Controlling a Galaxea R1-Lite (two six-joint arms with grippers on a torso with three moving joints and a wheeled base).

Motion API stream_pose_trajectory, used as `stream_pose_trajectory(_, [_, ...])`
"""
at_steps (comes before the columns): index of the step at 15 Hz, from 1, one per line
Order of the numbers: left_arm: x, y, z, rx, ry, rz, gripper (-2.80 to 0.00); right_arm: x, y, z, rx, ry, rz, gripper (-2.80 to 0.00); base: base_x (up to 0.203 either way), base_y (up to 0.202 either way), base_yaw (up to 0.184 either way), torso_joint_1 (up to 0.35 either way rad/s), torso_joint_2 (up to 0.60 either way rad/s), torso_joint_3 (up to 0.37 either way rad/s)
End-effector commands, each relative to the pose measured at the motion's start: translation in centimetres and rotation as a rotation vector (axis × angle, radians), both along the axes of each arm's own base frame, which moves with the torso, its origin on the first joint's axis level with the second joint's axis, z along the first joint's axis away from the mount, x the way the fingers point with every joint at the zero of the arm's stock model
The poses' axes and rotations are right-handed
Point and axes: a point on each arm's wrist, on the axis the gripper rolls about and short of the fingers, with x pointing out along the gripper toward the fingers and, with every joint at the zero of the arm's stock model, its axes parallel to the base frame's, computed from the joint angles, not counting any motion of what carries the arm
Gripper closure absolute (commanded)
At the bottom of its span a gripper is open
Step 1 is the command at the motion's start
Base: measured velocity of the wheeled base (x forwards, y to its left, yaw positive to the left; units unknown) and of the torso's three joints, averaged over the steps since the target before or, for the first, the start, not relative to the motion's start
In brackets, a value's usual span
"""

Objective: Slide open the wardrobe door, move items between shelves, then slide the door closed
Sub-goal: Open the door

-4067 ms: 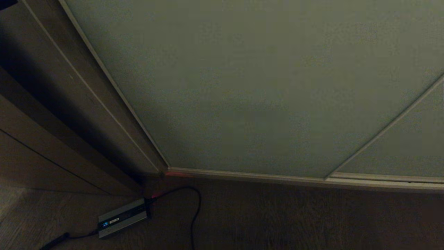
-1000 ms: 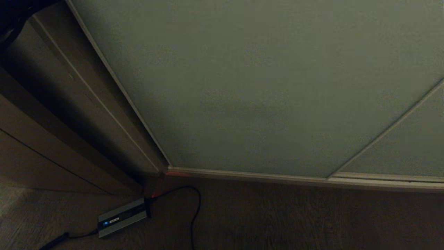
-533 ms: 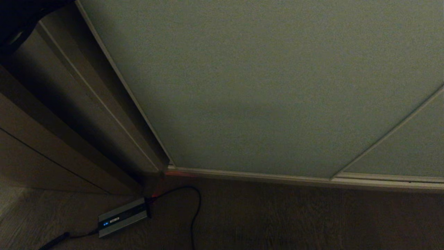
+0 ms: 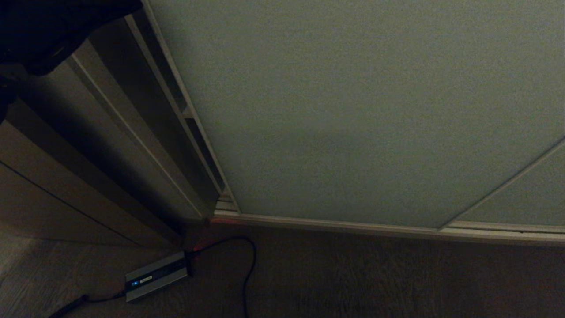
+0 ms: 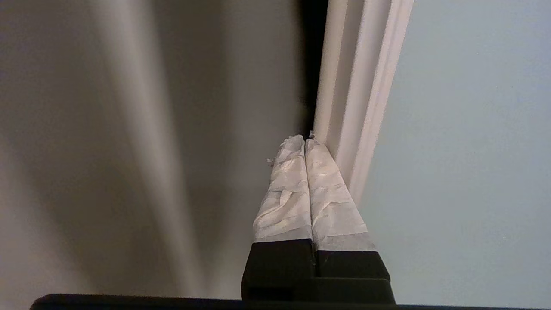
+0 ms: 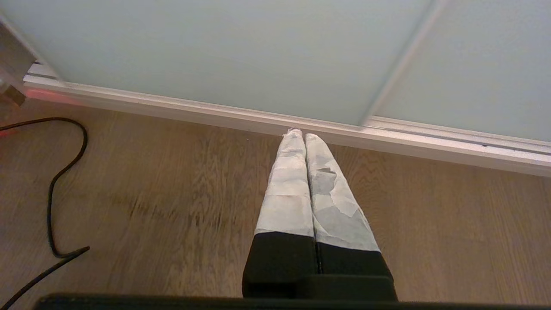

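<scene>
In the head view, the sliding wardrobe door (image 4: 375, 110) fills the middle and right. Its left edge stands a little apart from the brown side panel (image 4: 110, 145), and a narrow dark gap (image 4: 194, 141) shows between them, with a shelf edge (image 4: 187, 112) crossing it. The items are not visible. The left arm (image 4: 48, 31) is a dark shape at the far left. On the floor (image 4: 353, 282), near left, lie a small box (image 4: 155, 276) and a cable (image 4: 247, 269).

In the left wrist view, the left end effector (image 5: 304, 140) has its taped fingers pressed together, the tips at the cream door frame (image 5: 357, 94), in the gap.

In the right wrist view, the right end effector (image 6: 300, 134) hangs over the floor near the track (image 6: 258, 120), fingers pressed together, holding nothing.

I judge the risk is slipping: only the tips push the thin frame, so they may slide off or wedge in the gap if the angle changes.
</scene>
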Motion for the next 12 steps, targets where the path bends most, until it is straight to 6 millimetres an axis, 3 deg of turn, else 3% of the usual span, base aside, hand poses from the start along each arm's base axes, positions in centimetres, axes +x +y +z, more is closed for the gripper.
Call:
stream_pose_trajectory(1, [-0.5, -2.3, -0.5, 0.005, 0.023, -0.080, 0.00, 0.0, 0.0, -0.1, 0.000, 0.004, 0.001, 0.00, 0.000, 0.000, 0.000, 0.000, 0.00, 0.000])
stream_pose_trajectory(7, [-3.3, -7.6, -1.3, -0.001, 0.061, -0.266, 0.00, 0.0, 0.0, -0.1, 0.000, 0.004, 0.001, 0.00, 0.000, 0.000, 0.000, 0.000, 0.00, 0.000])
stream_pose_trajectory(9, [-3.6, -7.6, -1.1, -0.022, 0.062, -0.262, 0.00, 0.0, 0.0, -0.1, 0.000, 0.004, 0.001, 0.00, 0.000, 0.000, 0.000, 0.000, 0.00, 0.000])
stream_pose_trajectory(12, [-6.4, -5.9, 0.9, -0.065, 0.007, -0.271, 0.00, 0.0, 0.0, -0.1, 0.000, 0.004, 0.001, 0.00, 0.000, 0.000, 0.000, 0.000, 0.00, 0.000])
